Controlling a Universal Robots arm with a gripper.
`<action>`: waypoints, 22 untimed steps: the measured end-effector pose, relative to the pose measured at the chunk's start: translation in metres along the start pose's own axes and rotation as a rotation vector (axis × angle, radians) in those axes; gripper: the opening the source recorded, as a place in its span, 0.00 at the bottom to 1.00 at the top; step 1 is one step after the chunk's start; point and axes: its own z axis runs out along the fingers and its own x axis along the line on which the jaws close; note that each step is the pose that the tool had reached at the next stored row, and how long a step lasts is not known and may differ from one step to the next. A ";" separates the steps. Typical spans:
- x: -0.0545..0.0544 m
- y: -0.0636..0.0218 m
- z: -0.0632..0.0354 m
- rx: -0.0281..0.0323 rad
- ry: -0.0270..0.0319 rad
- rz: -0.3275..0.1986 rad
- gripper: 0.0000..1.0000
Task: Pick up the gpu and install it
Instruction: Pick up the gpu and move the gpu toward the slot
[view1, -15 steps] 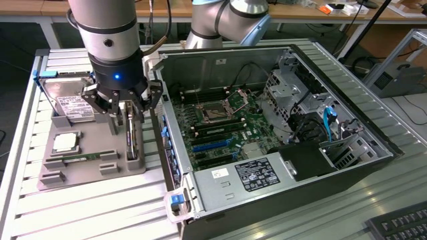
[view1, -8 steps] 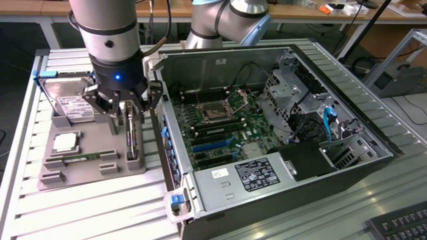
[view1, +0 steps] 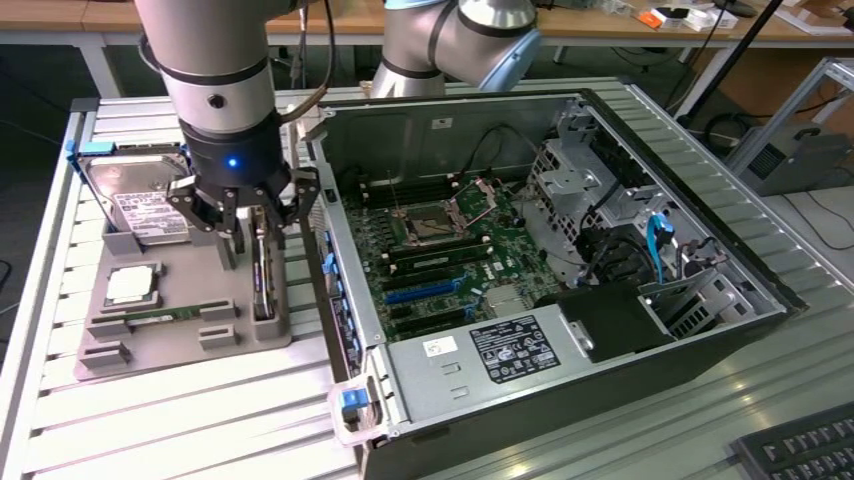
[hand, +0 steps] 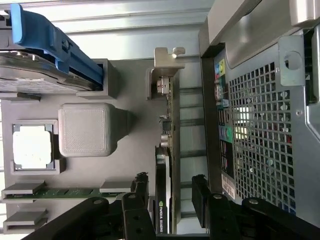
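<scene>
Inspector: How did the jaws stand at the time of inspection?

Examiner: The gripper (view1: 248, 222) was wide open and held nothing. In the wrist view its two fingers (hand: 140, 187) stood one on each side of the gpu (hand: 163, 205), level with the card's upper edge and clear of both faces.

Inspector: And the location of the card?

Examiner: The gpu (view1: 263, 285) stood on its long edge in a slot of the grey holder (view1: 174, 345), on the side nearest the computer case (view1: 400, 390). Its metal bracket (hand: 165, 62) was at the far end from the fingers. It was not installed; the slots on the motherboard (view1: 441, 265) were unoccupied.

Inspector: What else sat in the holder?

Examiner: A hard drive (view1: 140, 208), a processor chip (view1: 130, 285) and a memory stick (view1: 160, 318), all well apart from the jaws. The holder rested on a slatted table (view1: 174, 430).

Inspector: Assessment of handling?

Examiner: The card was judged light, stiff and thin, with smooth faces that could slip under a weak pinch. It was also judged fragile where small parts and the bottom contacts are exposed. The soundest hold appeared to be across the two flat faces near the upper edge, about mid-length, so it would lift level from the slot.
</scene>
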 end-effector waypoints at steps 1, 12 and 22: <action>0.000 0.0004 0.0013 0.0002 0.0000 0.000 0.48; 0.004 0.0016 0.0133 0.0002 -0.0001 0.000 0.48; 0.005 0.0014 0.0221 0.0008 0.0000 0.000 0.48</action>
